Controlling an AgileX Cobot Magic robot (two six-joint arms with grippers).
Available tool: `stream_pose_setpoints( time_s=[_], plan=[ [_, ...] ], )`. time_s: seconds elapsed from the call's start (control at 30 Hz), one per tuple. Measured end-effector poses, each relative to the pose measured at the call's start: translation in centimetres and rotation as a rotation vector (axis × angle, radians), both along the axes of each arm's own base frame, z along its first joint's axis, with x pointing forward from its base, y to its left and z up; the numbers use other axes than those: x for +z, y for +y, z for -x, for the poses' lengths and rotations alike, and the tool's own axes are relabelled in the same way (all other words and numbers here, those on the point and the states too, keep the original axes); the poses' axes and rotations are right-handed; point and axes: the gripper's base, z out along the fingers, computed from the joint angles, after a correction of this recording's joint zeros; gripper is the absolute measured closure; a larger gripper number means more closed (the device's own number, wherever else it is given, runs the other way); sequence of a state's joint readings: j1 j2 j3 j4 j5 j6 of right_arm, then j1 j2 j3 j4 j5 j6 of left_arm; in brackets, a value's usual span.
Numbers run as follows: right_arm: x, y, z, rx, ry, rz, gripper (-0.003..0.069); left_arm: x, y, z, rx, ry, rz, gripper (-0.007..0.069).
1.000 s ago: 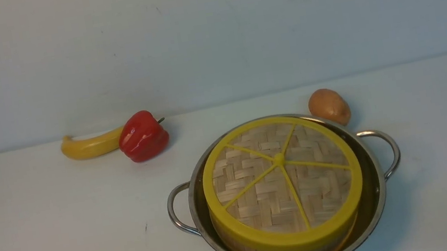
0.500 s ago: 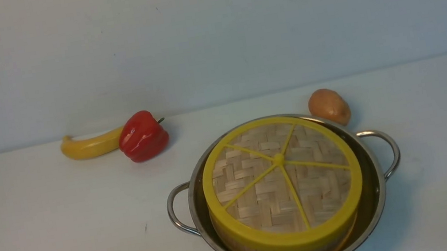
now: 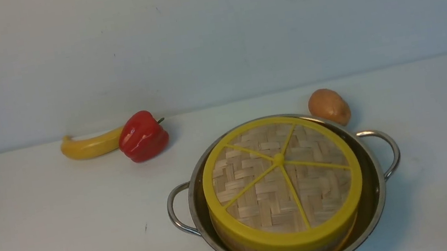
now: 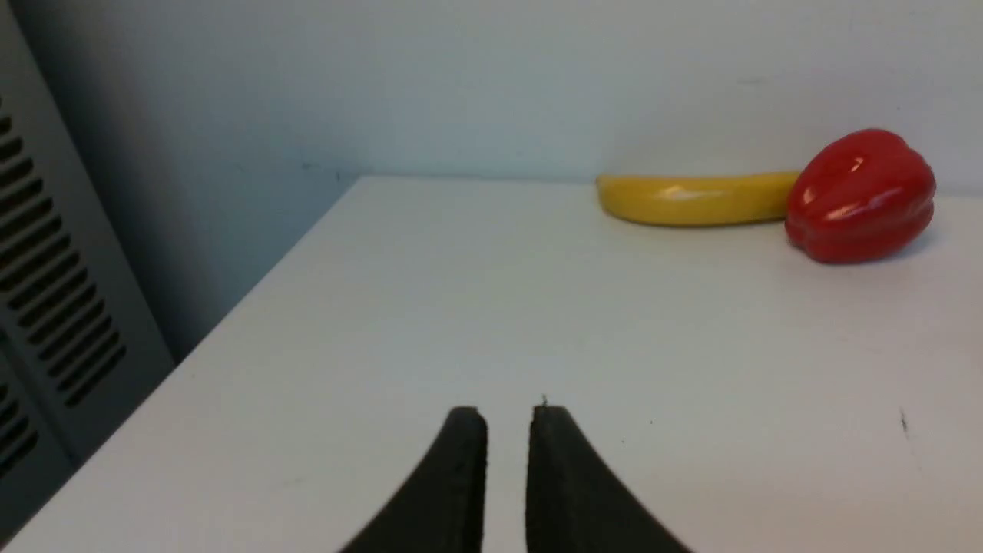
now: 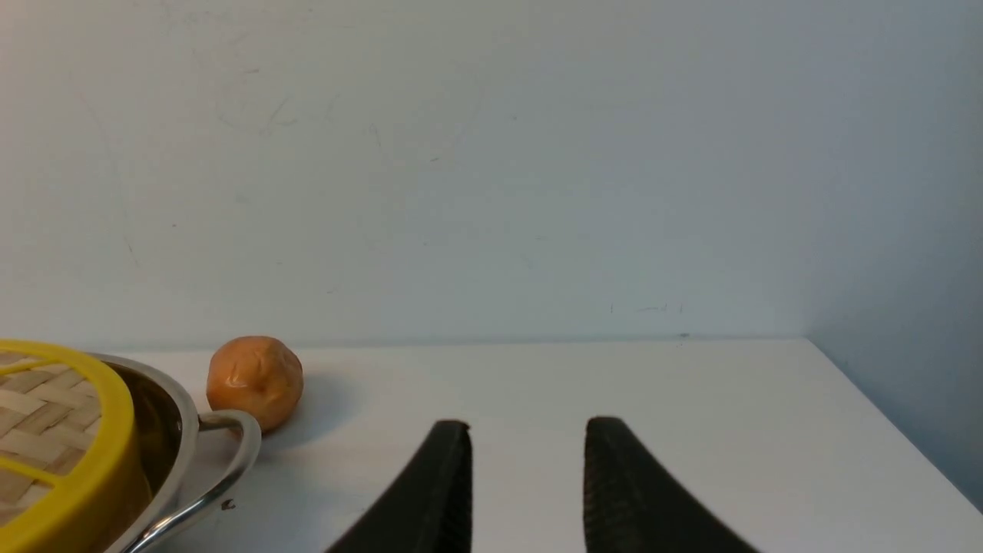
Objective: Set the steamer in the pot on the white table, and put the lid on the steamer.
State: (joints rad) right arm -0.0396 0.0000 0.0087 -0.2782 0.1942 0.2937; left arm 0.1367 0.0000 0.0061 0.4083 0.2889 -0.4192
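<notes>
From my seat both hands are off everything. My left hand (image 4: 507, 418) has its fingers only a narrow slit apart, nothing in it, over bare white table (image 4: 476, 292). My right hand (image 5: 526, 430) is spread clearly wider, also holding nothing, just beside the pot (image 5: 180, 430).

The steamer (image 3: 270, 248) sits inside the pot, and the lid (image 3: 281, 179) lies flat on top of it. Further back there's a potato (image 3: 329, 106) right by the pot's far rim, then a red pepper (image 3: 143, 136) touching a banana (image 3: 90, 145) near the wall. No readable writing on anything.
</notes>
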Motion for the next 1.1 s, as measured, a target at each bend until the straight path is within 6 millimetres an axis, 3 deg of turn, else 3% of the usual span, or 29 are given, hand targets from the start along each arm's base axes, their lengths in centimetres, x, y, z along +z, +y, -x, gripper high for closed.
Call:
stream_pose_setpoints(
  time_s=[1.1],
  plan=[
    [0.0,0.0,0.0,0.0,0.0,-0.003,0.0417,-0.09,0.02,0.02,0.003,0.008,0.008,0.0479]
  ],
)
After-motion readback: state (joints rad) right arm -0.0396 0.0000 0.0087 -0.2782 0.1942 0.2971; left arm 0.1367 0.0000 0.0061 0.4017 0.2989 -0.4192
